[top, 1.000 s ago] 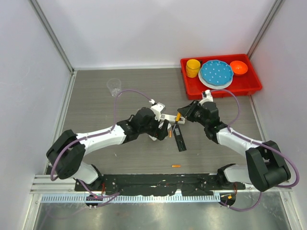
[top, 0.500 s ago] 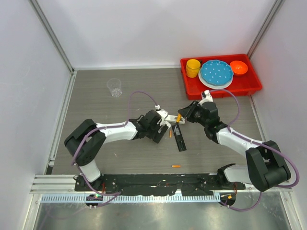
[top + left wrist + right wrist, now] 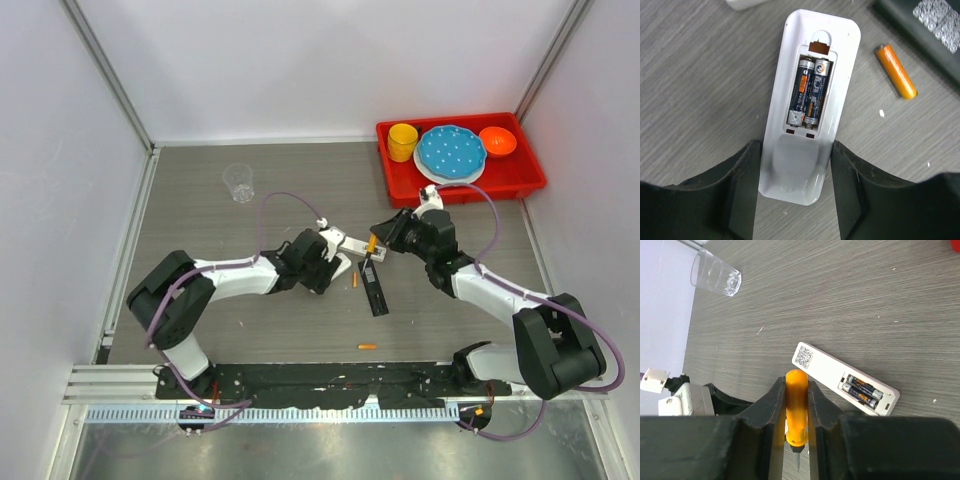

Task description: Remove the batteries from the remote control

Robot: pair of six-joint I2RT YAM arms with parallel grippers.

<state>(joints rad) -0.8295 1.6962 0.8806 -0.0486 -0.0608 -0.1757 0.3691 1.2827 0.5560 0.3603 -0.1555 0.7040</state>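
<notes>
Two left gripper (image 3: pixel 796 160) fingers (image 3: pixel 742 190) sit tight against both sides of the white remote (image 3: pixel 842 75), and its two dark batteries (image 3: pixel 809 92) are both seated in the open bay. The right gripper (image 3: pixel 796 386) pinches the orange-handled tool (image 3: pixel 796 412) close by. Two orange batteries (image 3: pixel 353 281) lie loose on the table (image 3: pixel 200 220), but neither battery is out of the white remote yet.
</notes>
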